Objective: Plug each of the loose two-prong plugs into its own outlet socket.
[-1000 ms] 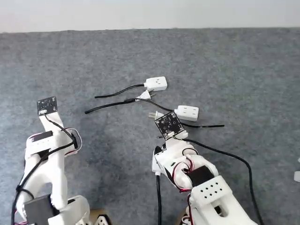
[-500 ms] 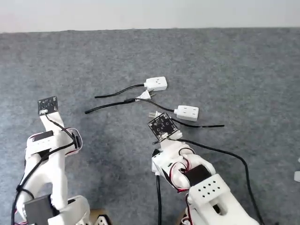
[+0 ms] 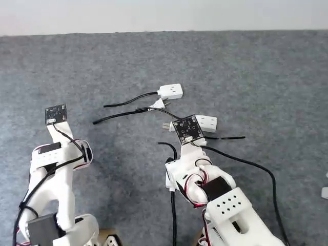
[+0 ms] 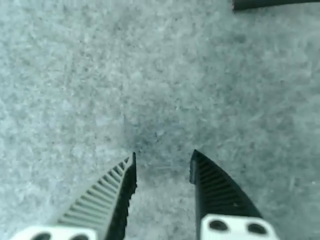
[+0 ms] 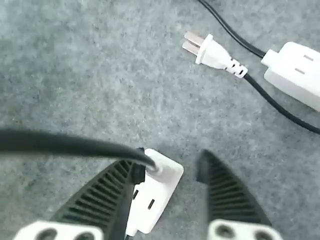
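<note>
A white two-prong plug (image 5: 212, 52) lies on the grey carpet with its prongs pointing away from a white outlet socket (image 5: 295, 67); its black cord runs past that socket. My right gripper (image 5: 172, 152) is open. A second white socket (image 5: 152, 192) lies on the carpet below its fingers, held by neither, with a plug in it whose black cord (image 5: 65, 142) trails sideways. From above, two sockets (image 3: 170, 91) (image 3: 207, 122) and two plugs (image 3: 159, 105) (image 3: 166, 125) lie ahead of the right arm (image 3: 197, 177). My left gripper (image 4: 162, 157) is open over bare carpet.
The left arm (image 3: 54, 164) stands apart at the left, far from the plugs. A black cord end (image 4: 272, 4) crosses one corner of the left wrist view. Black cords (image 3: 123, 101) trail left from the sockets. A small white object (image 3: 325, 192) sits at the right edge.
The right arm's wrist swung left, then forward and right toward the nearer socket. A black cord loop now shows beside the right arm. The left arm shifted slightly.
</note>
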